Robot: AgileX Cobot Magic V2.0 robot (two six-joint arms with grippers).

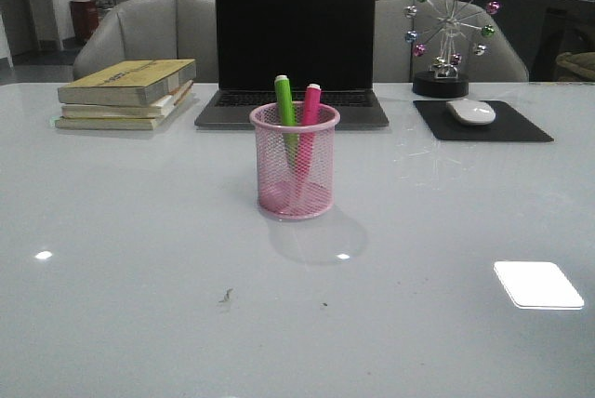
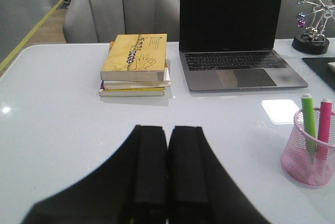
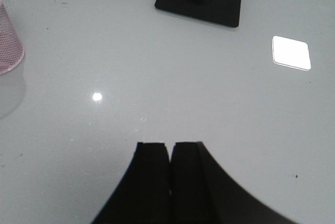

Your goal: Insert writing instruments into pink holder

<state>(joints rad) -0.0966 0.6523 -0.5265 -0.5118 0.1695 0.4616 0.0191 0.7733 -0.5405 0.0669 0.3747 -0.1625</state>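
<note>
The pink holder stands upright at the table's middle, in front of the laptop. Both writing instruments stand inside it, leaning on its rim: the green marker on the left, the magenta marker on the right. In the left wrist view the pink holder shows with the green marker and the magenta marker sticking out of it. My left gripper is shut and empty, well away from the cup. My right gripper is shut and empty over bare table; the holder's edge shows far off. Neither gripper appears in the front view.
A stack of books lies at the back left. An open laptop sits behind the cup. A black mouse pad with a white mouse lies back right, beside a ferris-wheel desk toy. Grey chairs stand behind the table.
</note>
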